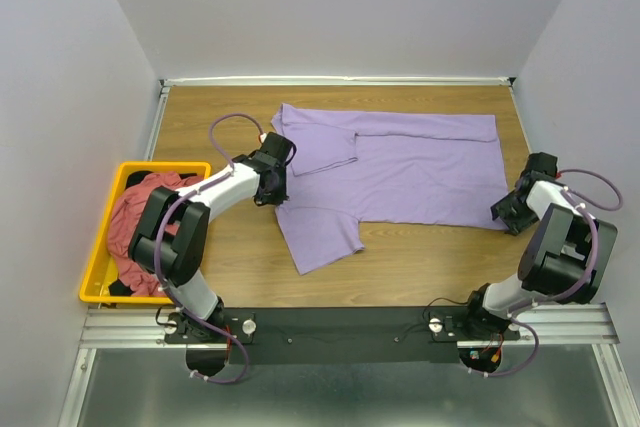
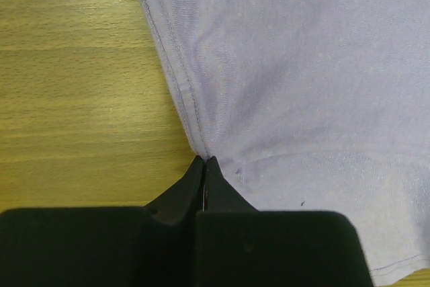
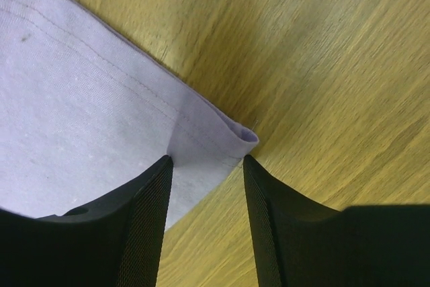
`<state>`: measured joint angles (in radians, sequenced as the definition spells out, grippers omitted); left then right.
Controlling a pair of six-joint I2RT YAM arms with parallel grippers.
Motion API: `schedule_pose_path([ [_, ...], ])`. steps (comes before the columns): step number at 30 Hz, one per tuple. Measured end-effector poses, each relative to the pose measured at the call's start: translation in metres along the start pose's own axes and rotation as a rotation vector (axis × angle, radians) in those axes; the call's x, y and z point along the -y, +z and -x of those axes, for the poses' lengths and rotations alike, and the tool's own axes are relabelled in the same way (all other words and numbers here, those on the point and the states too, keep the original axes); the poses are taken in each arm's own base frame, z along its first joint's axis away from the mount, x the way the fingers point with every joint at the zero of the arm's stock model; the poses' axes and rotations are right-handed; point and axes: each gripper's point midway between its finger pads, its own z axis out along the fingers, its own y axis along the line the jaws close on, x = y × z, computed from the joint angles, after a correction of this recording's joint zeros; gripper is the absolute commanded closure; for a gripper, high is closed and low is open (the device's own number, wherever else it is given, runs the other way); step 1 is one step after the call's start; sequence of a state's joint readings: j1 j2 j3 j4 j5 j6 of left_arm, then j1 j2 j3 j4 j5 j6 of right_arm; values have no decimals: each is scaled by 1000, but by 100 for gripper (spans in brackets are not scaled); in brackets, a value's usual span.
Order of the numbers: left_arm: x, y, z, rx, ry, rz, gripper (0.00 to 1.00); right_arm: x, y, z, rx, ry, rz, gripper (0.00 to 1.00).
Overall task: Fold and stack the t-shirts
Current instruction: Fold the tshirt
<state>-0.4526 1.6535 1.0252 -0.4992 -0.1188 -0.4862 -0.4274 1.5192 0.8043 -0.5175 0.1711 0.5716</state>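
Lavender t-shirt lay centre on wooden tabletop, white walls around; one pink t-shirt in one yellow bin, left; left gripper pinched its edge; right gripper half-open astride hem.

A lavender-purple cloth t-shirt lies spread flat on the wooden table, in the upper middle of the frame. Its top edge is folded over. One short sleeve is tucked in at the upper left, and the other points down toward the lower left. Its lower right corner curls up a little. A crumpled red-pink cloth t-shirt sits in the yellow plastic bin at the left, with a bit of dark cloth t-shirt under it.
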Motion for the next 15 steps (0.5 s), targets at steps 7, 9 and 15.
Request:
schedule_pose_path([
  [7, -1, 3, 1, -16, 7, 6, 100, 5, 3, 11, 23, 47, 1, 46],
  [9, -3, 3, 1, -20, 5, 10, 100, 12, 5, 18, 36, 76, -4, 47],
  [15, -6, 4, 2, -24, 2, 12, 100, 19, 7, 25, 46, 108, -11, 48],
])
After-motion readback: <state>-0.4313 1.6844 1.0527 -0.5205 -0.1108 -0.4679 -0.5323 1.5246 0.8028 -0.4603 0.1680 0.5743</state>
